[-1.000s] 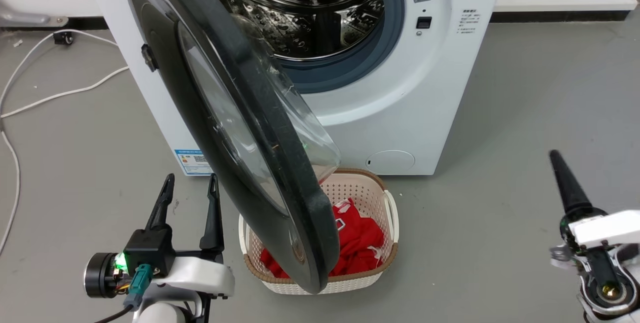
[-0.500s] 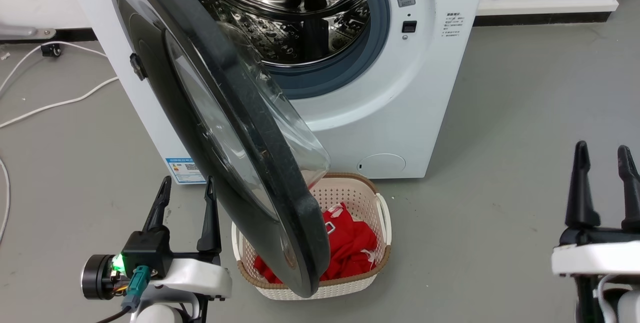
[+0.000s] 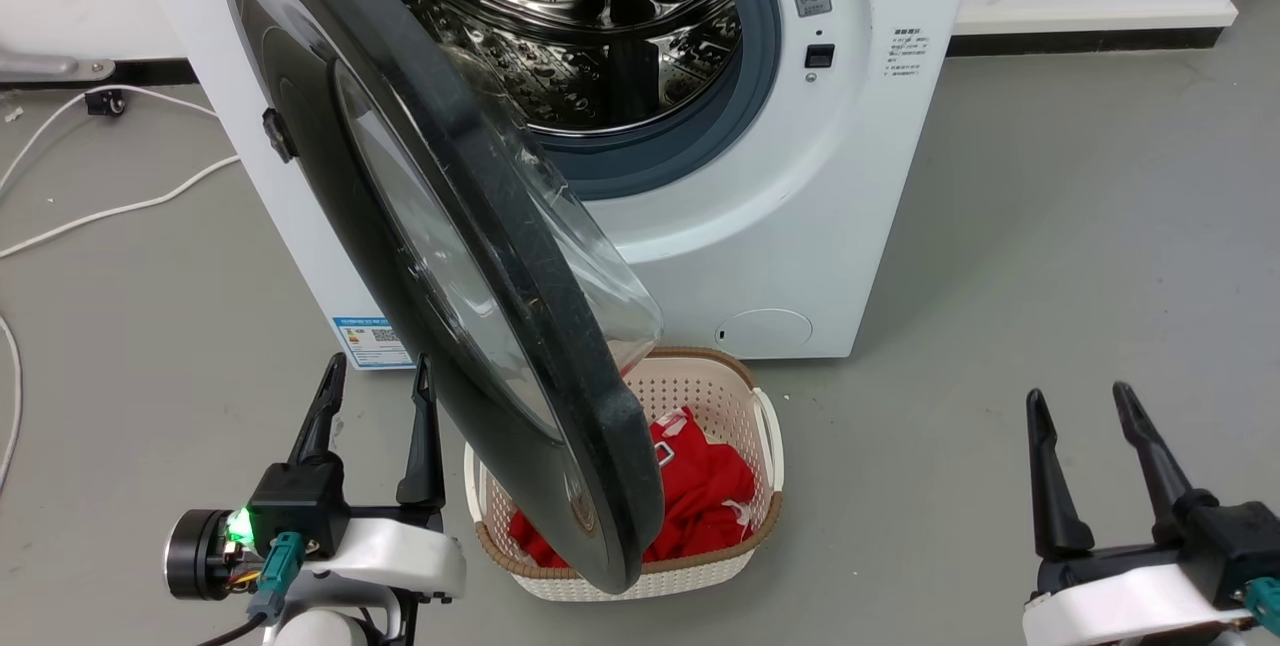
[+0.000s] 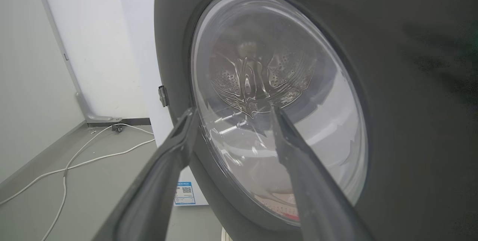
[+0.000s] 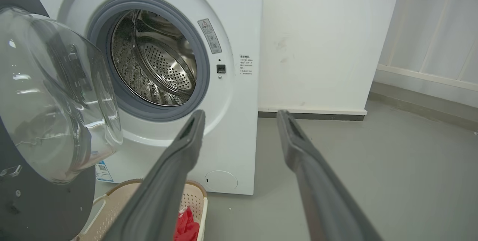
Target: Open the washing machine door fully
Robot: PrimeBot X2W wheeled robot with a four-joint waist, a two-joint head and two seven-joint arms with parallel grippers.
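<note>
Washing machine door (image 3: 470, 256) is seen swung out about halfway from the washing machine (image 3: 800, 226), judged not fully open. Left gripper (image 3: 382, 361) is held with jaws spread and empty, and the door's outer face lies just ahead and right of them; contact cannot be told. Right gripper (image 3: 1076, 392) is also held spread and empty, with the door well apart to its left. The rim is probably best hooked near the free edge and swung wide about the hinge, without pressing the glass bowl. A laundry basket (image 3: 770, 426) with red clothes (image 3: 700, 486) is sited under the free edge. Grey floor (image 3: 1050, 226) is level, and a white cable (image 3: 130, 191) lies left of the left jaws.
</note>
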